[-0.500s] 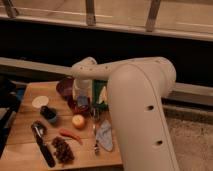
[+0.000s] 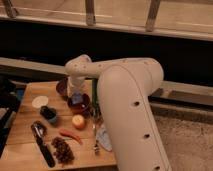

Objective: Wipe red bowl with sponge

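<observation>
Red bowl (image 2: pixel 80 106), round and shallow, sits on the pale wooden table (image 2: pixel 20 135) toward its back half, just in front of a darker round bowl (image 2: pixel 62 87) whose rim is just beside its own. The gripper (image 2: pixel 75 93) of the white arm (image 2: pixel 125 95) comes down from above into the red bowl's back-left part, over a blue sponge (image 2: pixel 76 100) lying inside; whether it is open or closed cannot be told. The bulky arm fills the space on the bowl's right, hiding the table's right edge. In front, a round orange fruit (image 2: pixel 78 121) stands near the rim; a small dark blue cup (image 2: pixel 48 114) and a flat white disc (image 2: pixel 39 101) lie to the left. Nearer the front edge lie a red chilli (image 2: pixel 70 134), a black-handled tool (image 2: pixel 43 146) and a dark grape bunch (image 2: pixel 62 150). Bare wood shows along the left edge and front-left corner
</observation>
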Robot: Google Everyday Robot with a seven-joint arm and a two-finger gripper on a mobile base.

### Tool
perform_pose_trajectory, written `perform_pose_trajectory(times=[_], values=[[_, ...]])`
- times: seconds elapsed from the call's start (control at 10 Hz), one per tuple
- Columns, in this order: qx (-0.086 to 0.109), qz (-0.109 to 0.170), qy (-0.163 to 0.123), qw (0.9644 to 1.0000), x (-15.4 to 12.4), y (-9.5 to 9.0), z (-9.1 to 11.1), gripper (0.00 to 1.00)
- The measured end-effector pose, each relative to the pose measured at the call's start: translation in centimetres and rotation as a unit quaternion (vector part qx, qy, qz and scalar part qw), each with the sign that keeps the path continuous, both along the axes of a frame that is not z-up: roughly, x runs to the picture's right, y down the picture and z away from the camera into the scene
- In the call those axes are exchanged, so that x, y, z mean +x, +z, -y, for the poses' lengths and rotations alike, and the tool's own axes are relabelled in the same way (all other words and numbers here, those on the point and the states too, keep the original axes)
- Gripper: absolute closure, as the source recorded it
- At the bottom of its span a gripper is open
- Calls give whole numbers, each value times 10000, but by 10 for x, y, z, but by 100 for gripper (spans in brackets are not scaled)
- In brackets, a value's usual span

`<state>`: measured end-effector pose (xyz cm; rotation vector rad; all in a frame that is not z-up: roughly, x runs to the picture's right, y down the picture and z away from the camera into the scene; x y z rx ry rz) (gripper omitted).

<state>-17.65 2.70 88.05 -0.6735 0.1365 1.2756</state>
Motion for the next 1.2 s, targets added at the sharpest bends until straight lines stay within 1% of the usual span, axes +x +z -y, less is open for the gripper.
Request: perform_pose_trajectory(times=[0.1, 0.2, 0.3, 0.4, 0.6, 0.8, 1.0, 1.2], values=[[-74, 84, -31, 9999, -6, -2, -9, 90], [-136, 98, -45, 9998, -6, -4, -16, 90], [-176, 76, -52, 9998, -1, -6, -21, 90], [-208, -28, -6, 9998, 15, -8, -24, 90], [-155, -214, 90, 9996, 40, -9, -21, 90], [-70, -259, 92, 9996, 45, -8, -13, 90], [-1, -191, 30, 9998, 28, -2, -2, 90], [-20, -25, 18, 10000, 3, 4, 2, 90]])
